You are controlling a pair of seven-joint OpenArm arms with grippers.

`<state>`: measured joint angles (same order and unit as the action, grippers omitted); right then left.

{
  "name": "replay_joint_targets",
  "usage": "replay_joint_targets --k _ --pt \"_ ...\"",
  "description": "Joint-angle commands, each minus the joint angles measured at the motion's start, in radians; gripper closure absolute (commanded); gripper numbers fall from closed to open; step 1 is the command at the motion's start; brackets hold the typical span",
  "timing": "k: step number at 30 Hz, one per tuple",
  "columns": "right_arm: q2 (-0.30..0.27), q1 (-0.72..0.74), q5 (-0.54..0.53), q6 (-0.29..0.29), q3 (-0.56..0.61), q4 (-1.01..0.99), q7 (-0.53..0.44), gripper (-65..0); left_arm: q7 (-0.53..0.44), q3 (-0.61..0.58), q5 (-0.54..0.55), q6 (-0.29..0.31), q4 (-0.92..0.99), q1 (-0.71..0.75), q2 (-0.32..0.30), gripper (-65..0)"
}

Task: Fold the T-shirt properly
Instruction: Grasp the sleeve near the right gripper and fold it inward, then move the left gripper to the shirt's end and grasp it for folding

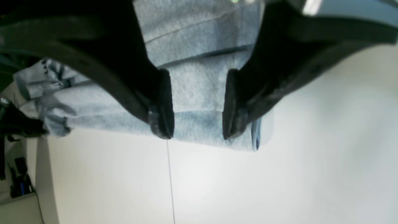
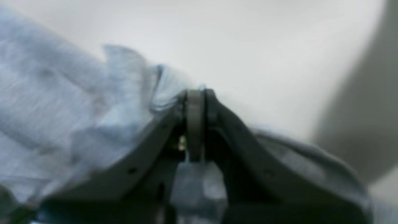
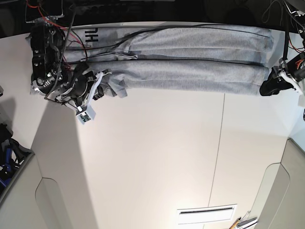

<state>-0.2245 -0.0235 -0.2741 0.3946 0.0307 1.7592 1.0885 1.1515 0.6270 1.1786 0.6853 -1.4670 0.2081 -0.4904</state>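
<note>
The light grey T-shirt (image 3: pixel 190 71) lies stretched in a long folded band across the far side of the white table (image 3: pixel 152 157), with black lettering (image 3: pixel 90 34) showing at its left end. My right gripper (image 3: pixel 104 88) is at the band's left end. In the right wrist view it (image 2: pixel 196 93) is shut, with bunched grey fabric (image 2: pixel 62 109) at its tips. My left gripper (image 3: pixel 270 86) is at the band's right end. In the left wrist view it (image 1: pixel 196 134) is open, its fingers astride the shirt's folded edge (image 1: pixel 196 87).
A thin seam (image 3: pixel 220 143) runs down the table. A white slotted plate (image 3: pixel 207 214) lies near the front edge. Red and black cables (image 3: pixel 52 28) hang over the right arm at the far left. The table edge drops off at the left (image 3: pixel 28 157).
</note>
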Motion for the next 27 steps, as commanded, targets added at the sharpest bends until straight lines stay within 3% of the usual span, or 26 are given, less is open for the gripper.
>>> replay_joint_targets --k 1,9,16,17,19,21,27 --pt "-0.007 -0.036 -0.003 -0.001 -0.004 0.061 -0.01 0.0 -0.019 0.007 0.021 0.013 -0.015 -0.006 -0.022 -29.0" --pt "-0.007 -0.334 0.013 -0.006 -0.004 0.385 -0.016 0.0 -0.019 0.007 0.021 0.013 -0.015 -0.006 -0.023 -29.0" --pt "-0.007 -0.422 0.011 -0.006 -0.004 0.418 -0.038 0.0 -0.031 0.007 0.023 0.013 -0.015 -0.006 -0.022 -29.0" --pt "-0.007 -0.423 0.0 -0.006 -0.004 0.418 -0.038 -2.7 -0.037 0.007 0.024 0.013 -0.015 -0.006 -0.023 -29.0" --pt "-0.007 -0.423 -0.026 -0.006 -0.004 0.418 -0.05 -20.4 -0.048 0.008 0.031 0.013 -0.015 -0.006 -0.023 -29.1" --pt "-0.007 -0.42 -0.041 -0.005 -0.004 0.42 -0.077 -29.1 -0.048 0.012 0.038 0.013 -0.015 -0.006 -0.023 -29.1" --pt "-0.007 -0.384 -0.019 -0.006 -0.005 0.455 -0.092 -29.3 -0.012 0.114 0.093 0.013 -0.016 0.013 -0.023 -30.3"
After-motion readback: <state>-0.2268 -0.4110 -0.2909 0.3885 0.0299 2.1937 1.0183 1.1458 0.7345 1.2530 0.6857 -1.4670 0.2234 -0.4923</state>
